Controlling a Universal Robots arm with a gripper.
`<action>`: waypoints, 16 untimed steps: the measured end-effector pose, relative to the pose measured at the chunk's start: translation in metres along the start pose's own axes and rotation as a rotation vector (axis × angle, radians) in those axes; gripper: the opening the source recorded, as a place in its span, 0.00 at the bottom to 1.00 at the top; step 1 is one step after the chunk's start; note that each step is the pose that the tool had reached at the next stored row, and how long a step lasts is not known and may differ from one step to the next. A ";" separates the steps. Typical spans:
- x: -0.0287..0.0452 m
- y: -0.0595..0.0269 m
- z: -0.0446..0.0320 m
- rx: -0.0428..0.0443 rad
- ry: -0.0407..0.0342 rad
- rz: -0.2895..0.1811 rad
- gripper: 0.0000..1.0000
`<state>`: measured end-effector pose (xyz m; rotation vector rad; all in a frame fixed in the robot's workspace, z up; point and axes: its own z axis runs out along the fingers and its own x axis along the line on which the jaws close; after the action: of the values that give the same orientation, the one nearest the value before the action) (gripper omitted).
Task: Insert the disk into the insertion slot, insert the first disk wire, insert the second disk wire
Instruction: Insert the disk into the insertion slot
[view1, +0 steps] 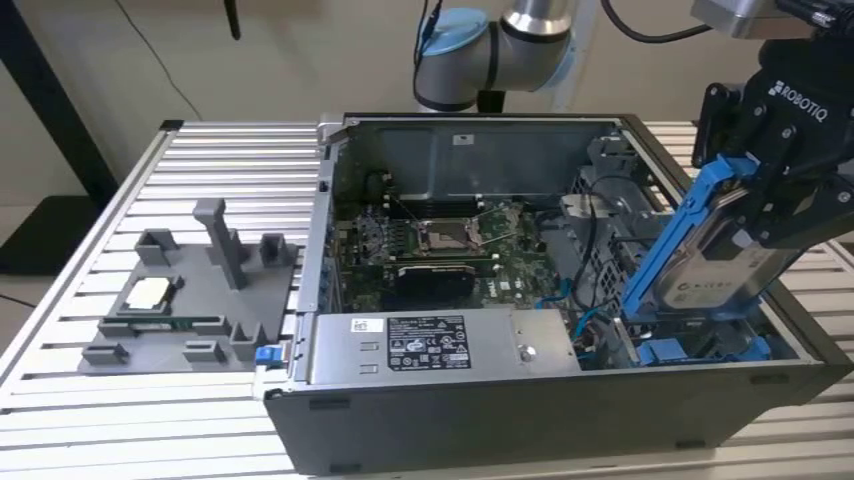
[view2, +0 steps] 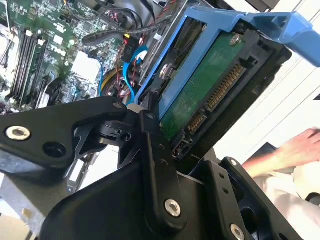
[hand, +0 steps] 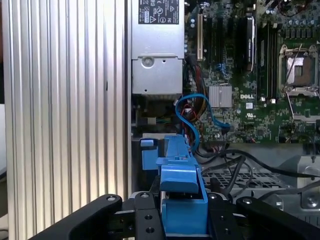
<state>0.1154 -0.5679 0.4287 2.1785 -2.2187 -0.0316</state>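
Note:
My gripper (view1: 771, 215) is shut on the disk (view1: 727, 268), a silver-grey drive clipped in a bright blue caddy. It holds the disk tilted, nearly on edge, over the exterior view's right end of the open computer case. The disk's lower end hangs just above the insertion slot (view1: 697, 347), a dark bay with blue fittings. In the second wrist view the disk (view2: 205, 90) shows its green board and connector between the black fingers (view2: 152, 145). In the first wrist view the caddy (hand: 181, 192) sits in the gripper (hand: 182, 212), with the slot's blue fitting (hand: 149, 154) beside it. Blue disk wires (hand: 192, 116) lie loose nearby.
A grey labelled power-supply box (view1: 427, 345) fills the case's front, with the motherboard (view1: 441, 240) behind it. A grey parts fixture (view1: 187, 290) stands on the slatted table (view1: 200, 160) at the exterior view's left. A person's hand (view2: 295, 150) rests beyond the case.

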 end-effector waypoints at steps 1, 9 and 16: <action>0.0000 -0.0009 0.0008 0.0000 -0.0001 0.000 0.33; 0.0000 -0.0052 0.0080 -0.0001 0.0000 0.000 0.33; 0.0009 -0.0056 0.0138 0.0000 0.0001 0.000 0.33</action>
<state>0.1205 -0.5690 0.4148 2.1785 -2.2186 -0.0316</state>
